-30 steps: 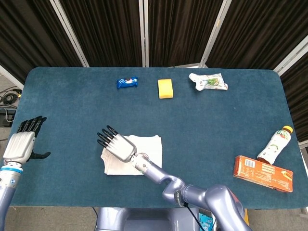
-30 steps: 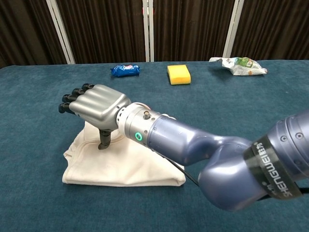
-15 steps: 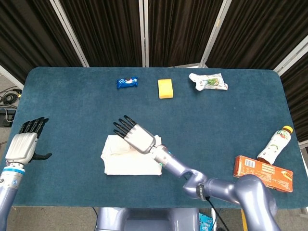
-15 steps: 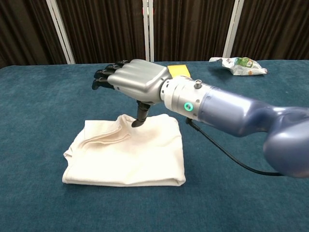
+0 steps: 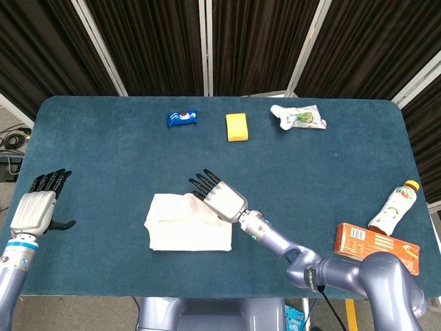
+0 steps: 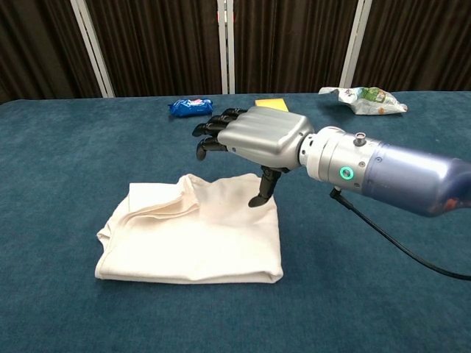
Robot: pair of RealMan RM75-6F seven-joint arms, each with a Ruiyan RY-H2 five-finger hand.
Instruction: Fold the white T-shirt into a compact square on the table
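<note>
The white T-shirt [image 5: 187, 223] [image 6: 193, 239] lies folded into a rough square on the blue table [image 5: 310, 172], near its front edge. My right hand [image 5: 219, 196] [image 6: 254, 137] hovers just above the shirt's far right corner, palm down, fingers stretched out and apart, holding nothing. Its thumb points down toward the cloth without clearly touching it. My left hand [image 5: 38, 206] rests open at the table's left edge, well away from the shirt, and shows only in the head view.
Along the far edge lie a blue snack packet [image 5: 182, 118] [image 6: 190, 107], a yellow sponge [image 5: 236, 127] and a crumpled wrapper [image 5: 298, 117] [image 6: 363, 100]. At the right front are a bottle [image 5: 393, 208] and an orange box [image 5: 377, 249].
My right hand has drawn back to the right, from over the shirt's left part to its right corner. The left hand has barely moved.
</note>
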